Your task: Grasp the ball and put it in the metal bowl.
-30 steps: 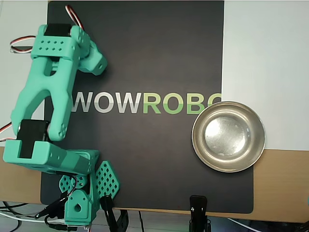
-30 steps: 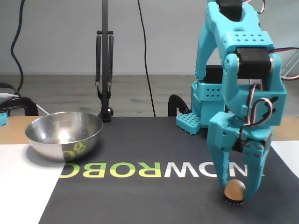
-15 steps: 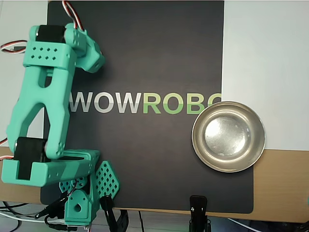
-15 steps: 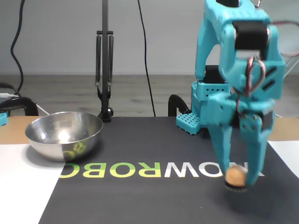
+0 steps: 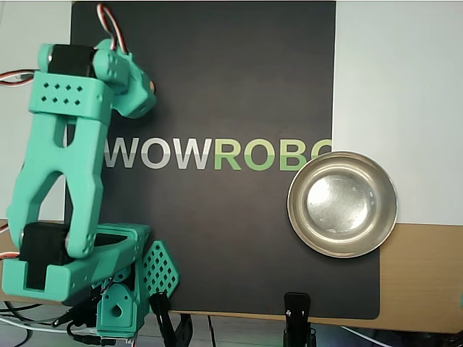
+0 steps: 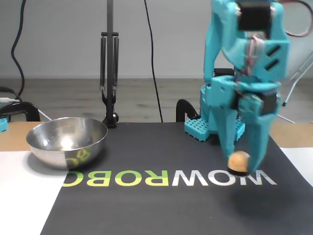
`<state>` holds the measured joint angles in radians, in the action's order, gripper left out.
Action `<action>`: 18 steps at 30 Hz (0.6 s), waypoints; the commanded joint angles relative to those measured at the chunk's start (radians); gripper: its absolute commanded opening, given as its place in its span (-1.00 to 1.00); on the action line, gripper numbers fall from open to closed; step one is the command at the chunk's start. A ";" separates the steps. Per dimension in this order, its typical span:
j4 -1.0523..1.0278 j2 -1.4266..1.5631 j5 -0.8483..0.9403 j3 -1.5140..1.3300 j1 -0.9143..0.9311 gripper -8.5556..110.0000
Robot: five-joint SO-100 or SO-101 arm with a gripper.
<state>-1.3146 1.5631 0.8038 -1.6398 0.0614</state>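
Black matting printed with "WOWROBO" lettering (image 6: pixel 166 179) covers most of the tabletop, with white sheet and bare wood showing around its edges and a grey wall behind in the fixed view.

Going left to right in the fixed view, the metal bowl (image 6: pixel 67 142) sits well to the left of the gripper, half on the mat (image 6: pixel 146 147) and half on the white sheet. It is round, shallow and shiny, mirrors the green letters on its side, and nothing can be seen in it; the overhead view shows its bottom bare (image 5: pixel 342 204). Behind it stands a black spring-arm stand (image 6: pixel 109 73), clamped at the table's far edge.

Further right, the teal arm (image 6: pixel 244 73) bends down over the mat. The gripper (image 6: pixel 240 164) points straight down, its two fingers closed around the ball (image 6: pixel 239 159). This ball is small, matte and tan-peach, a dome on a black base, seated between the fingertips just above the white "W" of the lettering. Whether it touches the mat I cannot tell.

Seen from overhead, the arm (image 5: pixel 65 159) fills the left side and hides both gripper tips and most of the ball.
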 commanded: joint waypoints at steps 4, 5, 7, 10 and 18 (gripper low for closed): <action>0.018 0.084 -0.210 0.037 0.054 -0.47; 0.029 0.092 -0.268 0.035 0.066 -0.47; 0.057 0.104 -0.371 0.035 0.089 -0.47; 0.063 0.123 -0.437 0.032 0.112 -0.47; 0.051 0.149 -0.434 0.021 0.164 -0.47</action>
<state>-1.2609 1.6628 0.3728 -1.6398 0.2086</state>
